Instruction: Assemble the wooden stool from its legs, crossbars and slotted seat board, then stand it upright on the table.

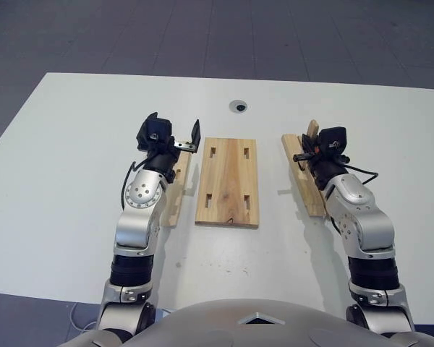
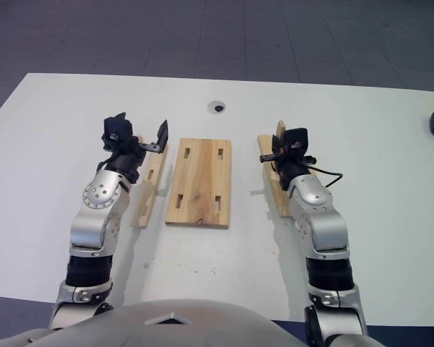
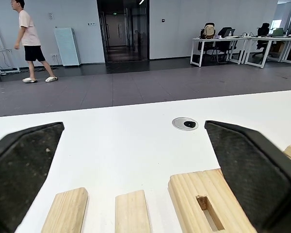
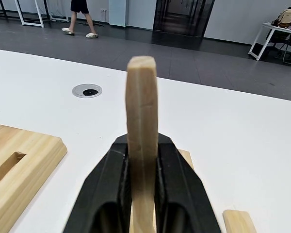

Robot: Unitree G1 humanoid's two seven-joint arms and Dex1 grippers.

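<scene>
Stool parts, unassembled, flat on white table (image 1: 72,159).
We log: slotted seat board (image 1: 228,182), pale wood, 4 slots, centre, betw. arms. Left gripper (image 1: 173,131) spread wide, holds nothing, over leg pieces (image 1: 176,207) partly hidden by arm. Right gripper (image 4: 141,145) clamped on upright slat (image 4: 142,87), lower end hidden; more pieces (image 1: 307,194) beneath.

Open-plan office, white desks (image 3: 233,46) with office chairs (image 3: 209,34), dark tiled floor (image 3: 150,85), glass doorway (image 3: 122,29)
</scene>
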